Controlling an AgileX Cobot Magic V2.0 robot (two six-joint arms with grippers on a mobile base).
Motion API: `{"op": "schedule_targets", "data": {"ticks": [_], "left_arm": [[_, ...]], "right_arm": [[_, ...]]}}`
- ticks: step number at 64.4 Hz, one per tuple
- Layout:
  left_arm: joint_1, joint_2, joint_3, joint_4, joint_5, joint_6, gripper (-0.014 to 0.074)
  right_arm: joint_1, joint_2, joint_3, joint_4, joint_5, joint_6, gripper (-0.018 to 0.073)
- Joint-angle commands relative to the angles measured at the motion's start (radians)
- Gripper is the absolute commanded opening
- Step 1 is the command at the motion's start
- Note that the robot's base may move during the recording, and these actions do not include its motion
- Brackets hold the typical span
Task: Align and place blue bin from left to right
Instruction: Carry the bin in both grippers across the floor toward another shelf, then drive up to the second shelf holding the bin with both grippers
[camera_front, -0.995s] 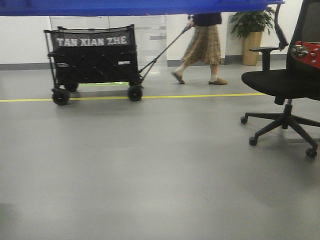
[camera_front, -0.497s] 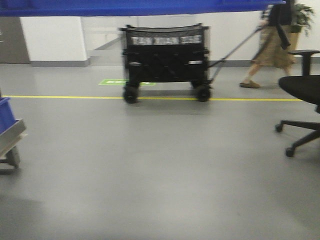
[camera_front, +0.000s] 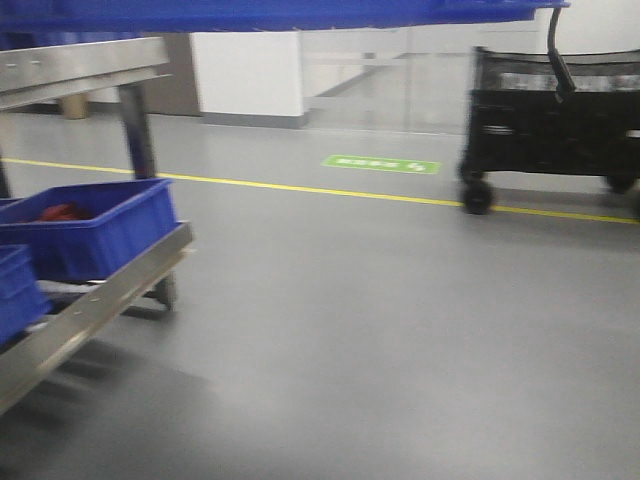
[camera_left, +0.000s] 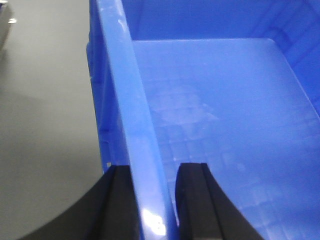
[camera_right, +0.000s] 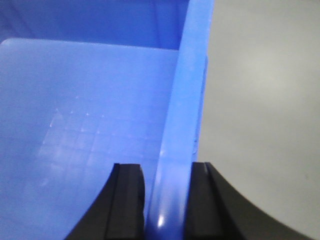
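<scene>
Grey floor (camera_front: 350, 330) swings by as I turn the base: wagon (camera_front: 550, 110) now at 2 o'clock, steel rack (camera_front: 100, 290) arriving at 9, left pincer (camera_left: 155, 170) and right pincer (camera_right: 165, 170) each pinching a rim of the blue bin (camera_left: 210, 100) carried aloft at 12, likely nearing placement.

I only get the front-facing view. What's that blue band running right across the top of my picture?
Observer: It's the edge of a blue bin. The left wrist view shows the left jaws straddling one of its side walls, one jaw outside and one inside.
Operator: So it's held on that side only?
Observer: No. In the right wrist view the right jaws grip the opposite wall the same way, one jaw on each face.
Operator: Is anything inside it?
Observer: Both wrist views show a bare floor with a faint grid pattern, and nothing lies on the part they show.
</scene>
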Motion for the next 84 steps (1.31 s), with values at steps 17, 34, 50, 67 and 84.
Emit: {"op": "schedule_targets", "data": {"ticks": [17, 34, 50, 67, 84], "left_arm": [[-0.016, -0.024, -0.019, -0.1, -0.066, 0.017, -0.0111], [-0.016, -0.024, -0.019, -0.1, -0.066, 0.017, -0.0111], [-0.016, -0.024, -0.019, -0.1, -0.066, 0.017, -0.0111], [-0.016, -0.024, -0.019, -0.1, -0.066, 0.017, -0.0111], [-0.016, -0.024, -0.019, -0.1, -0.066, 0.017, -0.0111]], "right_arm": [[0.017, -0.025, -0.02, 0.079, -0.113, -0.023, -0.0153], [0.017, -0.025, -0.02, 0.079, -0.113, -0.023, -0.0153], [0.017, -0.025, -0.02, 0.079, -0.113, -0.023, -0.0153], [0.017, -0.025, -0.02, 0.079, -0.113, -0.023, -0.0153], [0.017, -0.025, -0.02, 0.079, -0.113, -0.023, -0.0153]]}}
